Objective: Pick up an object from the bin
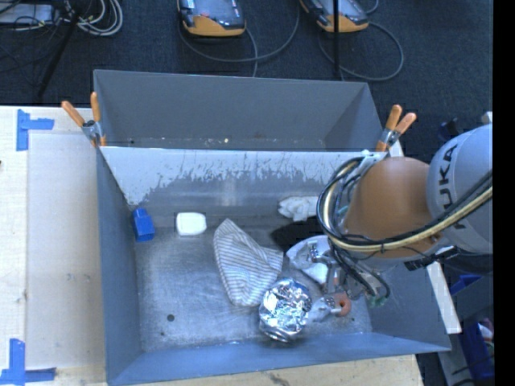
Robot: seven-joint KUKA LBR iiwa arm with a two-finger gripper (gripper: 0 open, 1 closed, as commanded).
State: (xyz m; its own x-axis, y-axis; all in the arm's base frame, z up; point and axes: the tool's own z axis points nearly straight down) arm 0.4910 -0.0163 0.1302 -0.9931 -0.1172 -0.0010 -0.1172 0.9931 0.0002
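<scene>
hovering low in the near right corner of the bin (121, 296), your gripper (334, 286) is sitting just beside a crumpled foil ball (286, 308); parted or closed, you cannot tell. the foil is looking light, crushable and slippery, so you are wanting a gentle pinch across its middle. a striped cloth (241, 262) is lying touching its left.

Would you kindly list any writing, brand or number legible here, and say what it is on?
"KUKA": on the arm's grey casing, partly cut off.
Screens of the two orange-and-black devices beyond the bin: too small to read.
Things in the bin: no writing visible.
</scene>
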